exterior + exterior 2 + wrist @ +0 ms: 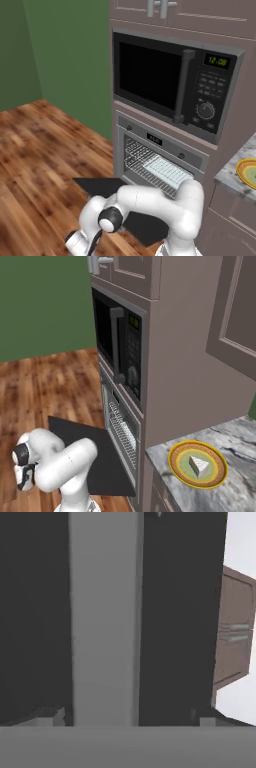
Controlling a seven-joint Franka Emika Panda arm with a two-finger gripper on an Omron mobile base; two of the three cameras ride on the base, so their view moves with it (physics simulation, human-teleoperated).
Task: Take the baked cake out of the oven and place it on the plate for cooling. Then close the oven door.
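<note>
While jaws: fingertips wide apart either side of the silver handle [105,617], gripping nothing
Oven door [95,451]: dropped flat
Cake [199,464]: on plate [180,472]
Display: microwave [170,82] shows green digits, a clock time
Room: wood floor [40,150], green wall [70,50]

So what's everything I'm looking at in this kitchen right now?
microwave: one, black, built in above the oven.
oven: one, grey-silver frame, wire rack inside.
oven door: one, nearly black, dropped open and flat.
plate: one, yellow-orange rim, on the marble counter.
cake slice: one, pale, on the plate.
counter: one, grey marble, right of the oven.
floor: wood planks.
gripper: one, dark fingertips spread either side of the door's silver handle.
</note>
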